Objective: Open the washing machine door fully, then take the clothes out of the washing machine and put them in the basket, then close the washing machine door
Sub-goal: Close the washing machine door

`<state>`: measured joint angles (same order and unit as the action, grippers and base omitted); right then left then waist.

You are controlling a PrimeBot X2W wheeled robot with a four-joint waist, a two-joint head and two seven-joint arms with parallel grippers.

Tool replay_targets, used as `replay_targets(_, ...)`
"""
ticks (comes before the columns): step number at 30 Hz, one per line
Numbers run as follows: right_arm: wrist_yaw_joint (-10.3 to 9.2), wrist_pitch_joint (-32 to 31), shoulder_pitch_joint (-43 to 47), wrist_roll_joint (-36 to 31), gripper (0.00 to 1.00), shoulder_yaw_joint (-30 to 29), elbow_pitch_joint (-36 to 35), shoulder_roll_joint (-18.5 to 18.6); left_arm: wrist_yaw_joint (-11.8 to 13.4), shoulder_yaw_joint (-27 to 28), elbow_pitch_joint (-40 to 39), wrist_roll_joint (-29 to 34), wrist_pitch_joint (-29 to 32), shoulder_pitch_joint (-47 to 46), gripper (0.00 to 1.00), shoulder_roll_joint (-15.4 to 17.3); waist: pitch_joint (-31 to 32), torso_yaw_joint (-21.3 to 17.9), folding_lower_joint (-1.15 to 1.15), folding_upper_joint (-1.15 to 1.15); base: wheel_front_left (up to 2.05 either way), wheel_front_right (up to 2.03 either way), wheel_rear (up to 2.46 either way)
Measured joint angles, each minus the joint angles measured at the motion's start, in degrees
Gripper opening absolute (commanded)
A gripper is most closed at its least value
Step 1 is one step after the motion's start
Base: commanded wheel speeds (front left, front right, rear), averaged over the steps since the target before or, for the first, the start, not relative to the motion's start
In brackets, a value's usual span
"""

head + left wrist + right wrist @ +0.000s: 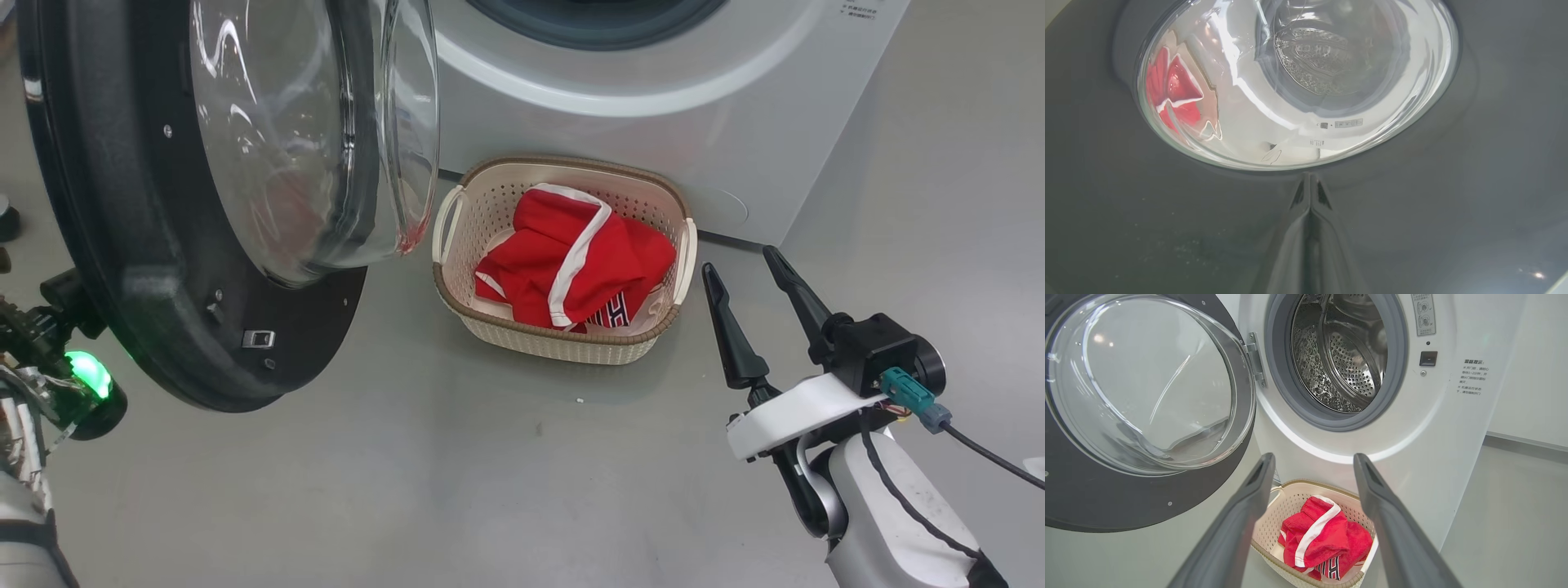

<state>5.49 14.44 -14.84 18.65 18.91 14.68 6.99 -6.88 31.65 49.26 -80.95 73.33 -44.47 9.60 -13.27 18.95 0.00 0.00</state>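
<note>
— Left gripper [1309,212]?
— Clenched, nothing in it. Tips right at the washing machine door [122,245], on the black rim just under the glass. Touching or not, can't tell.
— Right gripper [740,261]?
— Fingers spread wide, empty, above the floor [490,474].
— The clothes [571,261]?
— In the basket [490,204], just ahead of its tips & a bit left. Red w/ white trim.
— Beyond that?
— The washing machine [653,139], right behind the basket, steel drum [1343,363] showing. Door stands open, off to that gripper's left.
</note>
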Motion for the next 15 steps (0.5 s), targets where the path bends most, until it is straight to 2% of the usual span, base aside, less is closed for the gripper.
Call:
replay_targets(10, 0.04, 0.0, 0.1, 0.0, 1.00, -0.6, -0.4, -0.2, 0.0, -0.2, -4.3, -0.8, 0.3, 2.8, 0.00, -3.4, 0.0, -0.5, 0.00, 0.00, 0.00, 0.00, 0.00)
replay_targets(15, 0.19, 0.0, 0.1, 0.0, 1.00, -1.0, -0.5, -0.4, 0.0, -0.4, -7.2, -0.5, -0.5, 4.6, 0.00, -3.6, 0.0, -0.6, 0.00, 0.00, 0.00, 0.00, 0.00)
